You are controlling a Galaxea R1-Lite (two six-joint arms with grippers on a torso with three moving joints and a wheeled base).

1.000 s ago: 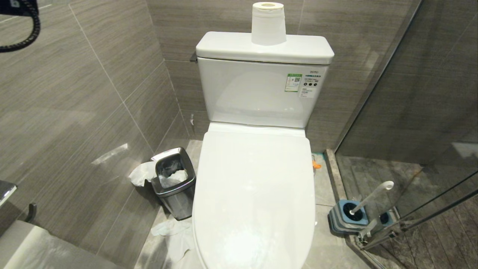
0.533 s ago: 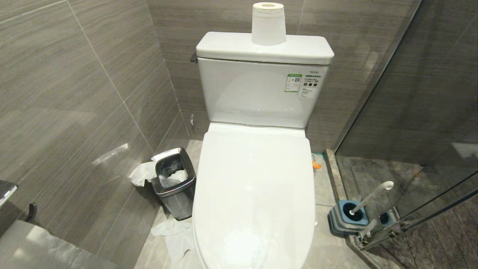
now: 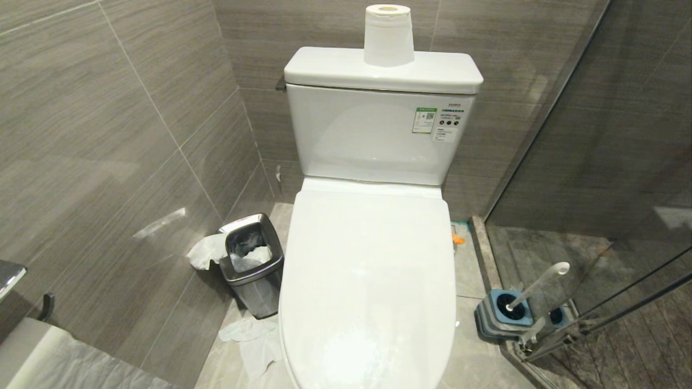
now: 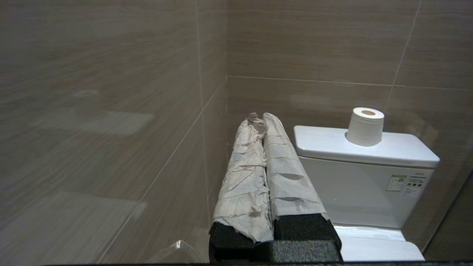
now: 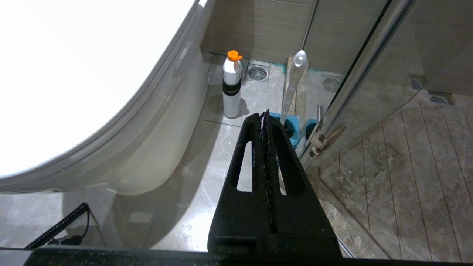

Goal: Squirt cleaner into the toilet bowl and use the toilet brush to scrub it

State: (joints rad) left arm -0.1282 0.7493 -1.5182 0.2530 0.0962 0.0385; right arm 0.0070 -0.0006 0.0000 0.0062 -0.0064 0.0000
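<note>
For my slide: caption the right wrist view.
Shut right gripper above floor beside toilet bowl, toilet brush and orange-capped bottle ahead.

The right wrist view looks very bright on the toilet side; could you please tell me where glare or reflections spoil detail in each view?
Right wrist view: the glossy white ceramic toilet bowl is blown out to plain white; the shut right gripper stays dark and crisp. Head view: a soft glare patch sits on the closed white oval lid, and the grey wall tiles carry pale reflections. Left wrist view: similar pale reflections on the tiles.
</note>
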